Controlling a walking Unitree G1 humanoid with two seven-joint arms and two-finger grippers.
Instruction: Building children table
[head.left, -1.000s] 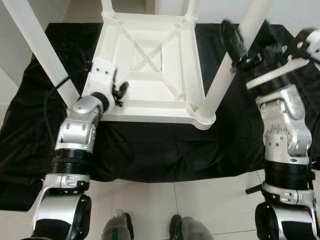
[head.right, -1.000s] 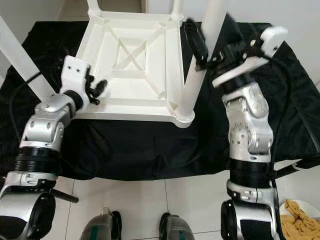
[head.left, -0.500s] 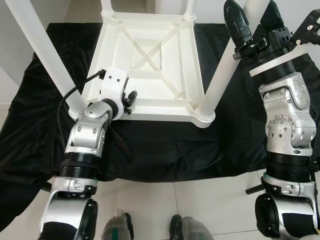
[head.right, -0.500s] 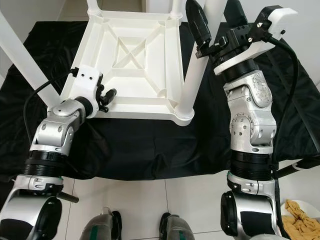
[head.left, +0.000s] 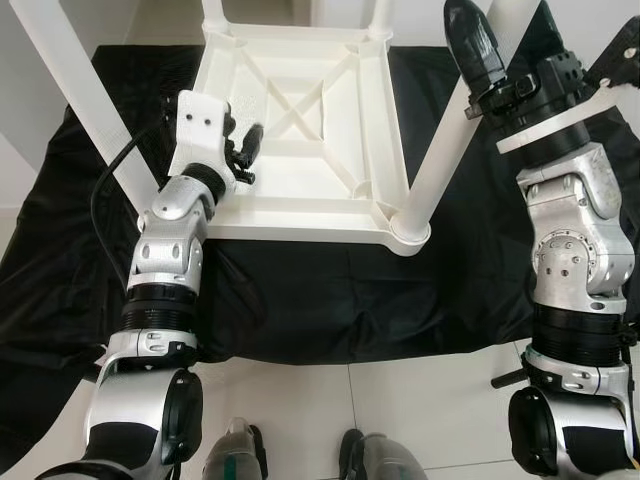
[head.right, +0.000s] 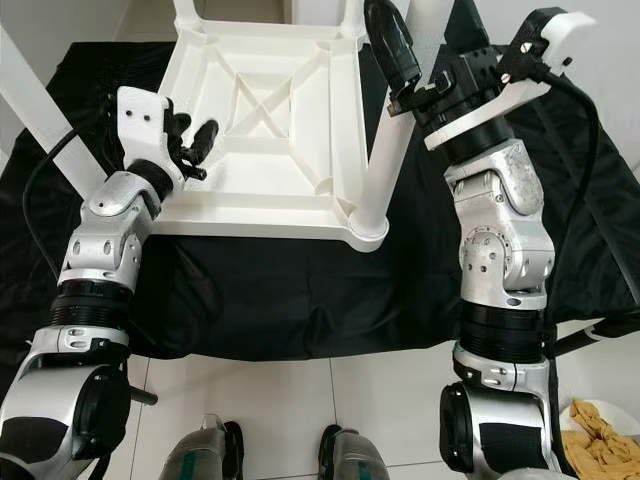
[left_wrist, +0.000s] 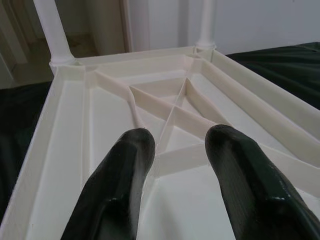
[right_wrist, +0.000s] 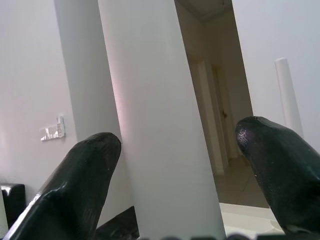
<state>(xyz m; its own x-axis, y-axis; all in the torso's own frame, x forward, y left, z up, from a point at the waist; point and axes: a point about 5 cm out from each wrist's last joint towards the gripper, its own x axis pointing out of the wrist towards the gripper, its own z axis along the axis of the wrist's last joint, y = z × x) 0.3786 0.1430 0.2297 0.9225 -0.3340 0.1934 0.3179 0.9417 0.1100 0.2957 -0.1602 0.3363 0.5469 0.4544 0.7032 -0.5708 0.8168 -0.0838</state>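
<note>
The white children's table (head.left: 300, 120) lies upside down on a black cloth (head.left: 300, 290) spread over a raised work table, its legs pointing up. The right gripper (head.left: 505, 45) straddles the near right leg (head.left: 450, 130) high up; its jaws are released, one finger on each side, and the right wrist view shows a gap at the finger (right_wrist: 280, 165) on one side. If that leg is not fully seated in its corner socket (head.left: 410, 228), closing off-centre or pushing sideways could tilt it, pop it out, or skid the whole frame across the slippery cloth. The left gripper (left_wrist: 175, 165), jaws also apart and empty, hovers over the ribbed underside near the near left corner. It is steadying nothing, so the frame has no brace against a right-arm shove, and its fingers could catch on a rib.
</note>
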